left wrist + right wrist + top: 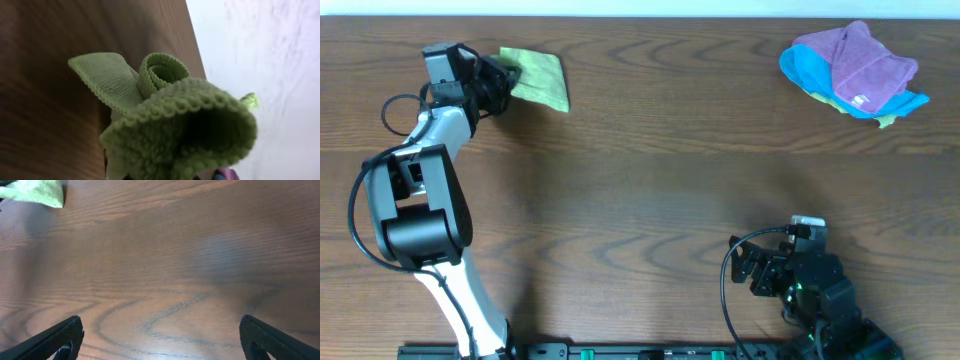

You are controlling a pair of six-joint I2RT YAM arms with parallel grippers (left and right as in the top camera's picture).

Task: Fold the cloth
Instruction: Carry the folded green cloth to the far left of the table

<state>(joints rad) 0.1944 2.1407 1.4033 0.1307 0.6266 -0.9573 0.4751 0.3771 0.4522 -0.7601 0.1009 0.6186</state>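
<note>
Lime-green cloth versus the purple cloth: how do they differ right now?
The lime-green cloth sits far left, its edge bunched in the left claw; the purple cloth lies far right, no claw near it. The lime-green cloth rests on bare table; the purple cloth is heaped on a blue cloth. Both are soft, rumpled fabric near the table's far edge.

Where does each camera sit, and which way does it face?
Overhead: above the table, looking down; left arm, right arm, cloth at left tool.
Left wrist: faces the bunched cloth close up; own fingers hidden.
Right wrist: low, faces bare table towards the cloth; open right tool frames it.
Shared: all three show the cloth.
</note>
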